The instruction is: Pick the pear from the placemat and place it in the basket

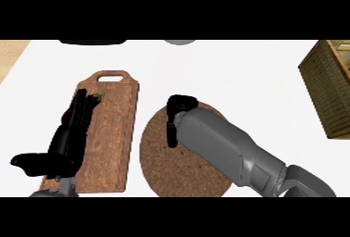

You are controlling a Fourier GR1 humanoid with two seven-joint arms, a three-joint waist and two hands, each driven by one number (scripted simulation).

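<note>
The round brown cork placemat (160, 171) lies at lower centre, and the grey right forearm crosses it from the lower right. The black right hand (180, 105) is bent down over the mat's upper edge; whether it is closed on anything cannot be told. The pear does not show: if it is there, the hand hides it. So step 1, the grasp, looks to be the one in hand. To do it well, enclose the fruit fully before lifting, rise straight up, then carry it toward the woven wicker basket (328, 88) at the right edge, clearing its near wall. The left hand (65, 143) lies open and flat along the long wooden cutting board (109, 139) at left.
</note>
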